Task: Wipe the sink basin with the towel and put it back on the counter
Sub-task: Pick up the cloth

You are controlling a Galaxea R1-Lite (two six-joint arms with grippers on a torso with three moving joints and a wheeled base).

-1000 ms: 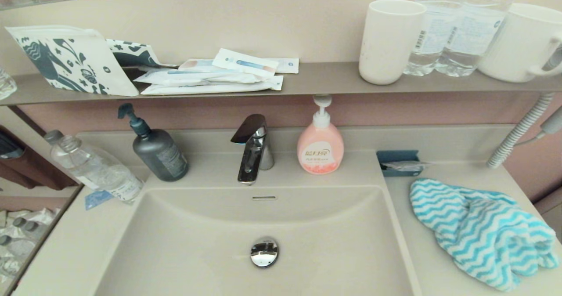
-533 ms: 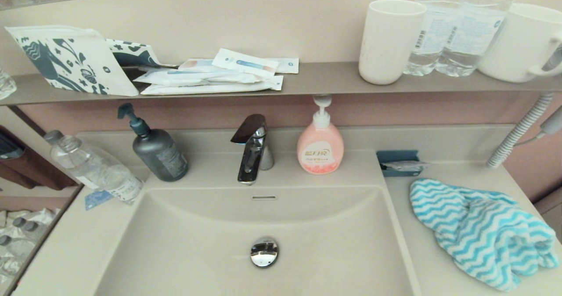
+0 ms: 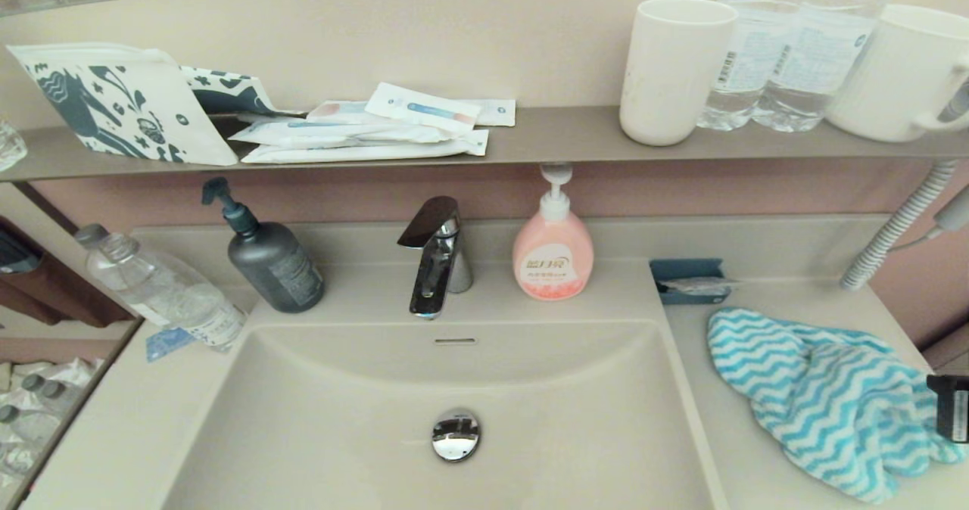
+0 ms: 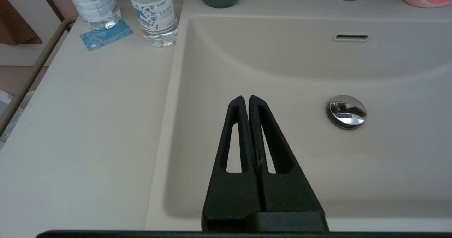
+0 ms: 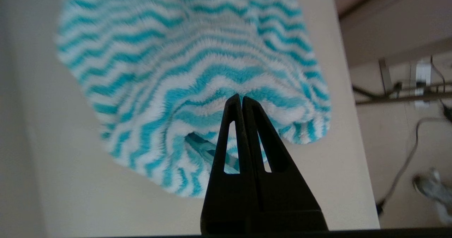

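The turquoise-and-white zigzag towel (image 3: 825, 396) lies crumpled on the beige counter (image 3: 727, 449), to the right of the sink basin (image 3: 341, 419). A black part of my right arm (image 3: 951, 406) shows at the right edge, beside the towel. In the right wrist view my right gripper (image 5: 241, 97) is shut, its tips over the towel (image 5: 190, 72) near a fold, with nothing between them. My left gripper (image 4: 245, 97) is shut and hangs over the front left of the basin (image 4: 282, 72), left of the chrome drain plug (image 4: 346, 111).
Behind the basin stand a chrome faucet (image 3: 437, 256), a pink soap bottle (image 3: 553, 249), a dark pump bottle (image 3: 269, 256) and a water bottle (image 3: 163, 290). A blue holder (image 3: 685, 279) sits behind the towel. The wall shelf (image 3: 560, 135) carries cups, bottles and packets.
A black part of my right arm has come into the head view at the right edge, beside the towel. The towel and everything else lie as before.
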